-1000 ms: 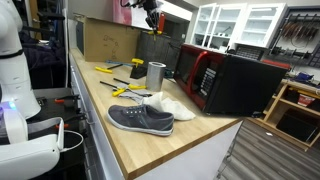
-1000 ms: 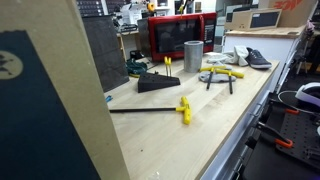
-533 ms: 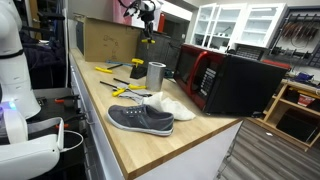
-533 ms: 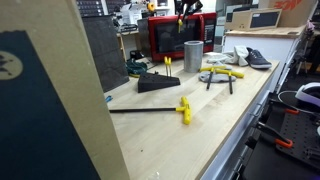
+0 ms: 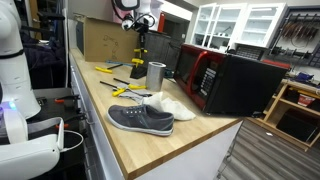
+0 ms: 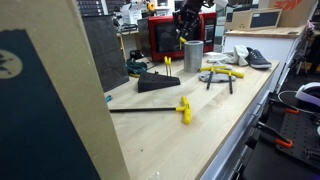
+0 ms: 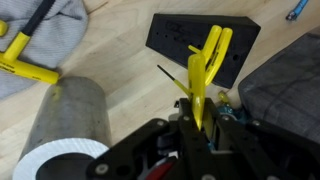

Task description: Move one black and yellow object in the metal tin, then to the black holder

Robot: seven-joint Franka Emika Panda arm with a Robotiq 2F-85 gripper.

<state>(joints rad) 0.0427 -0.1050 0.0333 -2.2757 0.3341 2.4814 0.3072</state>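
**Q:** Gripper status?

**A:** In the wrist view, bottom centre, my gripper [image 7: 197, 120] is clamped on the black and yellow tool [image 7: 195, 88]. The yellow handle rises toward frame top from between the closed fingers.

**Q:** Where is the tool relative to the tin?

**A:** It is held in the air and is not inside the tin. In an exterior view the gripper hangs at upper centre of frame. The metal tin [image 5: 156, 76] stands upright on the tabletop [image 5: 140, 150], lower and slightly right of it. In the wrist view the tin fills the lower left corner, beside the tool.

**Q:** And the holder?

**A:** The black holder [image 7: 205, 40] sits at upper centre of the wrist view, past the tool. In an exterior view it rests on the tabletop left of the tin and apart from it, with a yellow-handled piece [image 6: 167, 65] standing upright in it. I can't tell from the wrist view how far the held tool is above it.

**Q:** Anything else noted?

**A:** A grey shoe [image 5: 140, 119] is at lower centre and a red microwave [image 5: 225, 80] at right. Another yellow-handled tool [image 6: 184, 108] lies flat on the tabletop at mid-frame.
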